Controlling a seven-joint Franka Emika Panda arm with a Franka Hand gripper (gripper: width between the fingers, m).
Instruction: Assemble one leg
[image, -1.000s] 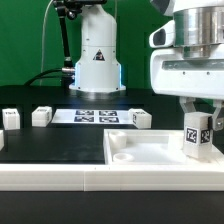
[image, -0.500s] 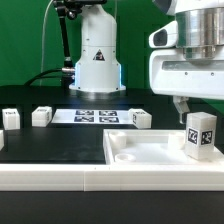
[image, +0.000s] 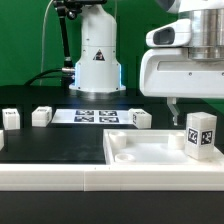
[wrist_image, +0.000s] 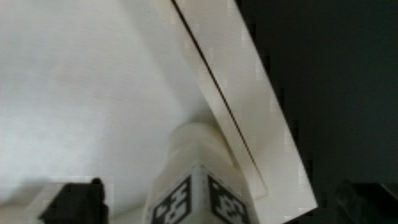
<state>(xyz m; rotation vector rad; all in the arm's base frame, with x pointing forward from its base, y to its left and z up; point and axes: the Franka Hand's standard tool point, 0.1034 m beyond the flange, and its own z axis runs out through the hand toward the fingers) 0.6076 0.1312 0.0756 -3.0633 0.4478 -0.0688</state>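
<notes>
A white leg (image: 201, 134) with black-and-white tags stands upright in the right corner of the large white tray-like piece (image: 135, 152). My gripper (image: 186, 104) hangs open around the leg's upper part and does not touch it. One grey finger (image: 170, 105) shows below the white hand. In the wrist view the leg (wrist_image: 199, 192) sits between my two fingertips (wrist_image: 75, 203), with gaps on both sides. The gripper (wrist_image: 217, 205) is open and empty.
Three more white legs (image: 8, 119), (image: 41, 116), (image: 140, 119) lie on the black table behind the tray. The marker board (image: 95, 116) lies between them. The arm's white base (image: 97, 60) stands at the back.
My gripper has let go of the leg. The leg stays upright in the tray's corner.
</notes>
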